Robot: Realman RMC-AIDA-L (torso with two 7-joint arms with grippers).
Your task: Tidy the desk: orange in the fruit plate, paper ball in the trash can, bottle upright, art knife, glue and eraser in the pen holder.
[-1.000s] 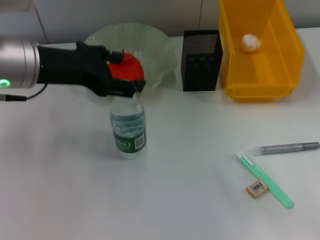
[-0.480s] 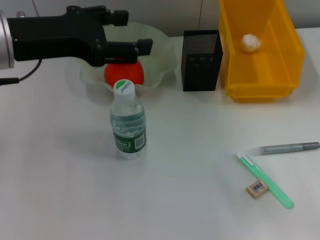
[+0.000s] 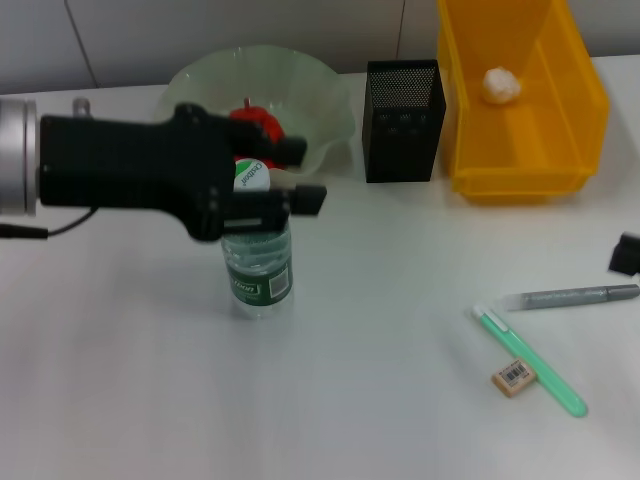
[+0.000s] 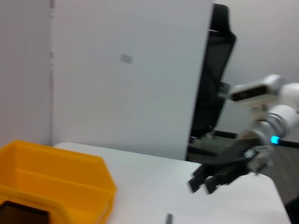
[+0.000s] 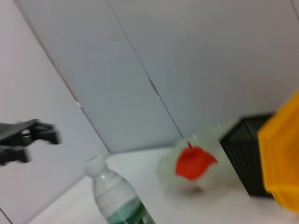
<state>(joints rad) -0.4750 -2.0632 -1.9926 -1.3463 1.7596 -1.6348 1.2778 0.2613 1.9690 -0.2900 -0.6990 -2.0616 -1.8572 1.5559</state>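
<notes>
The bottle [image 3: 257, 268] stands upright on the table, white cap up. My left gripper [image 3: 303, 176] hovers open over its cap, holding nothing. The orange [image 3: 259, 121] lies in the pale-green fruit plate [image 3: 325, 95] behind it. In the yellow trash can [image 3: 575, 110] sits the paper ball [image 3: 500, 84]. The black mesh pen holder [image 3: 403, 125] stands between plate and can. The tan eraser [image 3: 514, 376] lies at the front right, touching a green stick-shaped tool [image 3: 535, 362], with a grey pen-shaped one [image 3: 575, 297] behind; which is knife or glue I cannot tell. My right gripper [image 3: 625, 254] shows at the right edge.
In the left wrist view my right gripper [image 4: 223, 173] hangs above the table's far end, beyond the trash can [image 4: 60, 182]. The right wrist view shows the bottle [image 5: 119, 198], the orange [image 5: 194, 163] and the pen holder [image 5: 243, 156]. A wall runs behind the table.
My left gripper was at the bottle cap, rose back over the plate, and now hangs forward over the bottle. The right gripper has come into the head view at the right edge.
</notes>
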